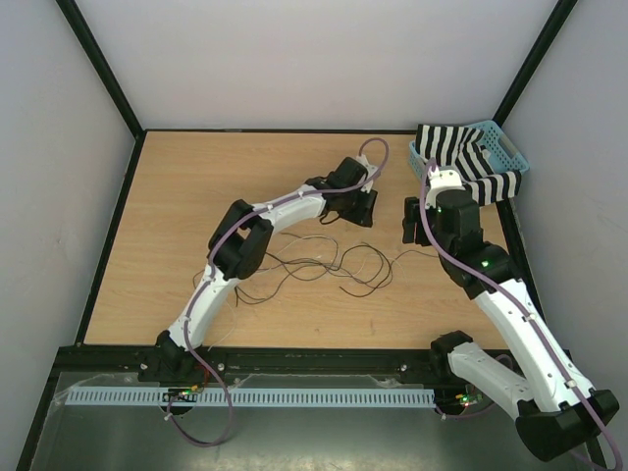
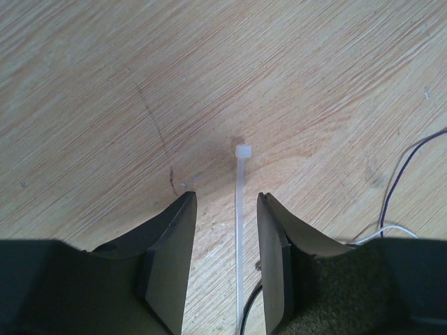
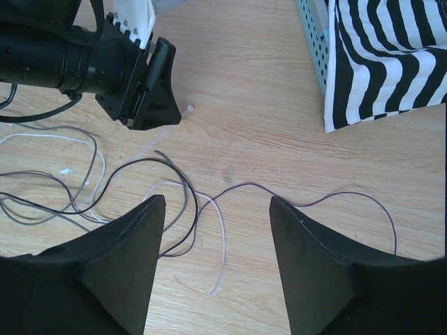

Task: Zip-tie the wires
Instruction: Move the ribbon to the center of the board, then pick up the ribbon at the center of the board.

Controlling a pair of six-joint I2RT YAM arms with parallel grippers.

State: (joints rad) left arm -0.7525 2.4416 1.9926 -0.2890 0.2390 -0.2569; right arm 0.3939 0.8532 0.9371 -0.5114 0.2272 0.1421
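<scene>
Two white-and-black robot arms rose from the near edge of the light wooden tabletop, both reaching toward its middle. Nearest to their bases, the bunch of thin black and pale grey wires lay loose on the wood in sprawling loops. It sat between the two arms and a little nearer than both claws, held by neither. One dark strand ran off to the right and passed beneath the right claw, whose black fingers stood spread wide above the wood with nothing between them. Just beyond the wires, the left claw pointed down at the wood, its two black fingers parted with a clear gap. In that gap a thin white plastic zip tie lay flat, its strap touching neither finger and its small square head poking out past the fingertips. A few wire strands showed off to one side of that claw. Farthest off, in the far right corner, sat a pale blue perforated plastic basket with a black-and-white striped cloth draped over its near rim.
</scene>
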